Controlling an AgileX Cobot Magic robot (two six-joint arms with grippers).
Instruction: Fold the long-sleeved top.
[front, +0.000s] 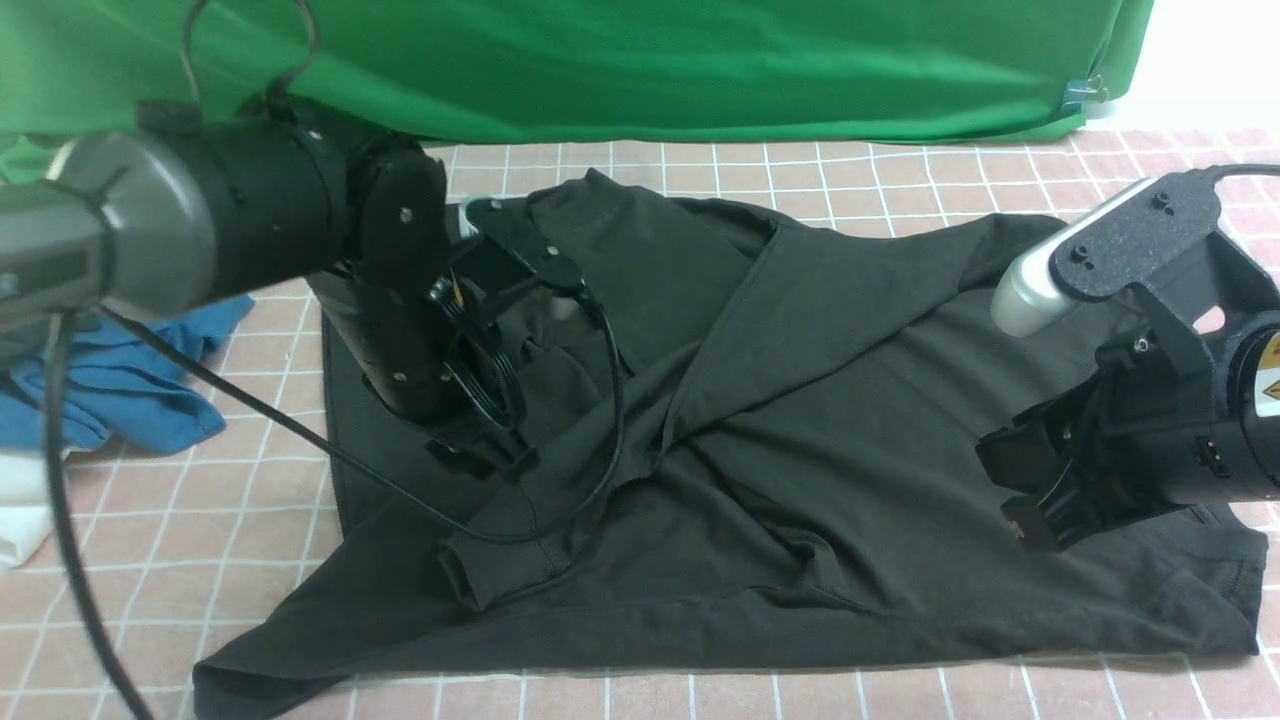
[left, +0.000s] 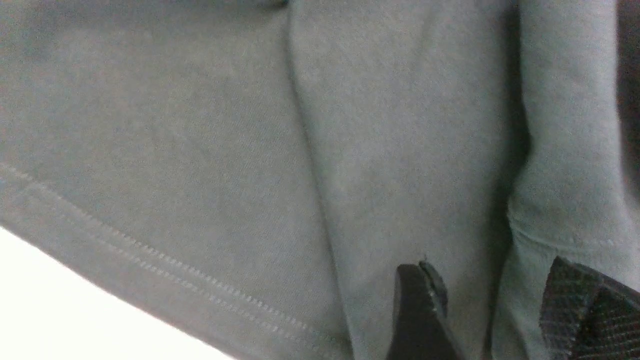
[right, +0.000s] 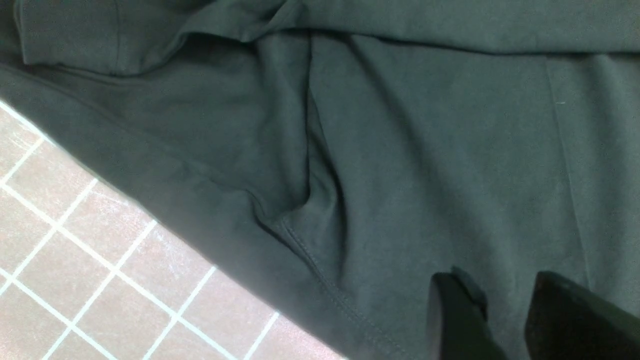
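Observation:
The long-sleeved top (front: 800, 400) lies spread across the chequered cloth, black, with one sleeve folded diagonally over its body and a cuff end (front: 490, 575) near the front left. My left gripper (front: 490, 458) points down onto its left part. In the left wrist view the left gripper (left: 492, 280) has its jaws apart, with a crease of the top (left: 200, 150) running between them. My right gripper (front: 1035, 520) hovers over the top's right side. In the right wrist view the right gripper (right: 505, 285) shows a narrow gap, with flat fabric of the top (right: 425, 150) behind it.
A blue garment (front: 130, 390) and a white cloth (front: 20, 510) lie at the far left. A green backdrop (front: 600, 60) closes the back. The pink chequered tablecloth (front: 900, 170) shows around the top. The left arm's cable (front: 600, 400) hangs over the fabric.

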